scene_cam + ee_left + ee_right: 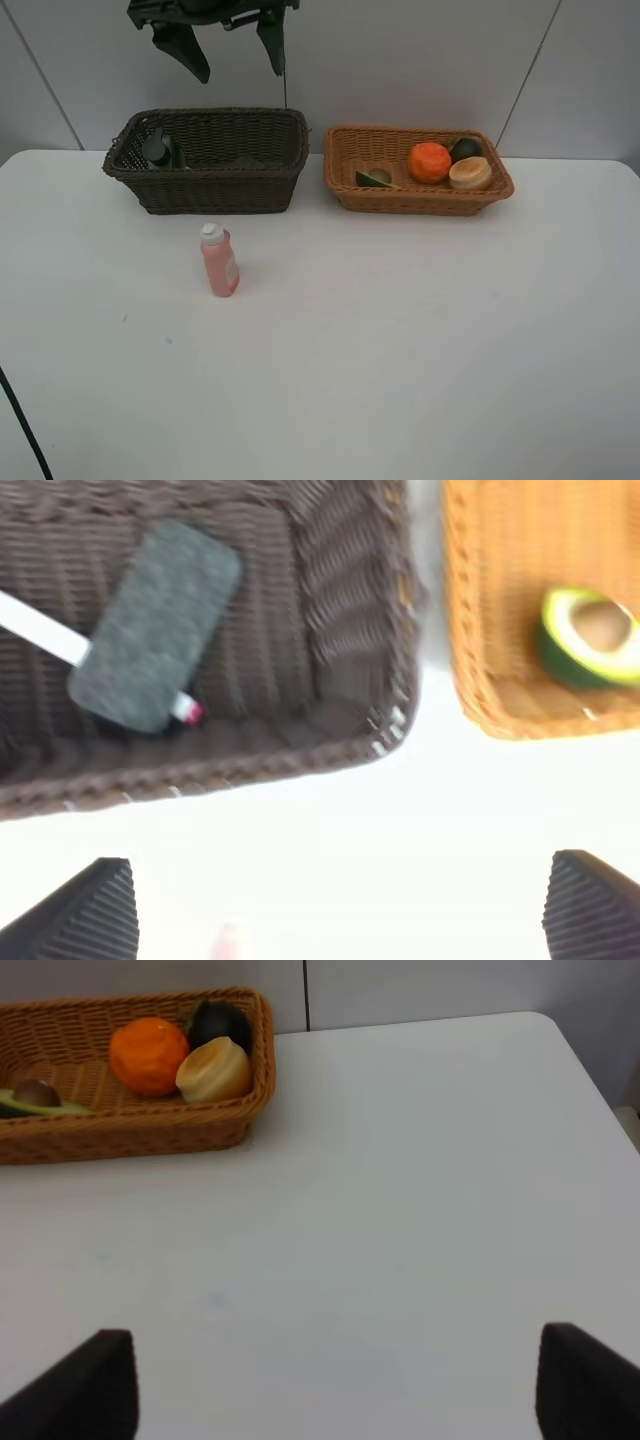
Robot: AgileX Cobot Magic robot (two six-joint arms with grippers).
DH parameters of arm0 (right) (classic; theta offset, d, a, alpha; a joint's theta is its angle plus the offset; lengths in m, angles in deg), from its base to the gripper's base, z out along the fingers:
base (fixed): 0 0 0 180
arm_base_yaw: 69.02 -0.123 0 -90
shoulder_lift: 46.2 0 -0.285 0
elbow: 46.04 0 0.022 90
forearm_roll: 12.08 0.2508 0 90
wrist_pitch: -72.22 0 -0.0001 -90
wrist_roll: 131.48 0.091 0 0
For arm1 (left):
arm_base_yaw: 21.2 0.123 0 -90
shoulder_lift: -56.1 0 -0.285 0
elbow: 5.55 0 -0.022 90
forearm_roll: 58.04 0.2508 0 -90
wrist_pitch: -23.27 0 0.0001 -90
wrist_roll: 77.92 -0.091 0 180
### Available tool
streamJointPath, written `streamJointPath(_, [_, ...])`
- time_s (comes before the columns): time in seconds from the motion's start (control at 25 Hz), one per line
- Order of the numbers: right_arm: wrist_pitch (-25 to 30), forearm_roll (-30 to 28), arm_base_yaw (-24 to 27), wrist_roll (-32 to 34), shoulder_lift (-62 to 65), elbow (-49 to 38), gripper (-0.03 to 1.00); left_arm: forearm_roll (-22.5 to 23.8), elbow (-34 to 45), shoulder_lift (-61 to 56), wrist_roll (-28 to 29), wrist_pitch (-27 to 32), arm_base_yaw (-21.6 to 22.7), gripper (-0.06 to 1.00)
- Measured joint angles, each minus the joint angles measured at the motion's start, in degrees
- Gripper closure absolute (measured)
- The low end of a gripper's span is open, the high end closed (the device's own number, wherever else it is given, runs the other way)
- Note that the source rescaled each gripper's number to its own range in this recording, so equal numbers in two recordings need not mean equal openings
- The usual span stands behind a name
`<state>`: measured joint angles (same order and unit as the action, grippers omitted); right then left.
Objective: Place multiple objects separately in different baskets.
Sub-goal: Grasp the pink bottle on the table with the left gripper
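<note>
- Exterior high: my left jaws point(232, 45) hang wide and empty above the dark basket point(210, 190); the pink bottle point(219, 262) stands alone on the worktop point(400, 350), easily toppled by a careless descent.
- Left wrist: eraser block point(155, 625) and white marker point(40, 632) lie inside that basket, whose near wall stands between them and the bottle.
- Right wrist: my right jaws point(325, 1385) are wide, empty; orange point(148, 1055), peach point(213, 1071), mangosteen point(220, 1022), avocado half point(35, 1097) sit in the tan basket point(150, 1130).

You see only the tips of the left gripper point(340, 905) and right gripper point(325, 1380), cut by the wrist frames' edges. The white marker point(40, 632) runs under the eraser block point(155, 625) and out of frame at 9 o'clock. Edges crop the avocado half point(590, 638) and the blurred pink bottle point(228, 942).
</note>
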<state>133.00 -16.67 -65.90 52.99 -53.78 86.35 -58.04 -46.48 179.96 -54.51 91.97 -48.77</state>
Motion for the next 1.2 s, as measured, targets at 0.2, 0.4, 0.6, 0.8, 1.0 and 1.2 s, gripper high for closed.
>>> streamJointPath(0.2, [0.0, 0.0, 0.0, 0.0, 0.0, 0.0, -0.03, 1.9, 10.5, -6.8, 3.6, 0.0, -3.8, -0.06])
streamJointPath(0.4, [0.0, 0.0, 0.0, 0.0, 0.0, 0.0, -0.03, 3.1, 21.1, -12.0, 5.7, -0.1, -4.9, -0.06])
streamJointPath(0.6, [0.0, 0.0, 0.0, 0.0, 0.0, 0.0, -0.03, 3.1, 29.5, -13.2, 6.1, -0.1, -4.9, -0.06])
streamJointPath(0.8, [0.0, 0.0, 0.0, 0.0, 0.0, 0.0, -0.03, 1.4, 35.3, -13.3, 6.1, -2.4, -4.9, -0.06])
streamJointPath(1.0, [0.0, 0.0, 0.0, 0.0, 0.0, 0.0, -0.03, 0.4, 40.2, -13.3, 7.5, -7.0, -4.9, -0.06])
streamJointPath(1.2, [0.0, 0.0, 0.0, 0.0, 0.0, 0.0, -0.03, 0.4, 45.1, -13.3, 9.4, -13.2, -4.9, -0.06])
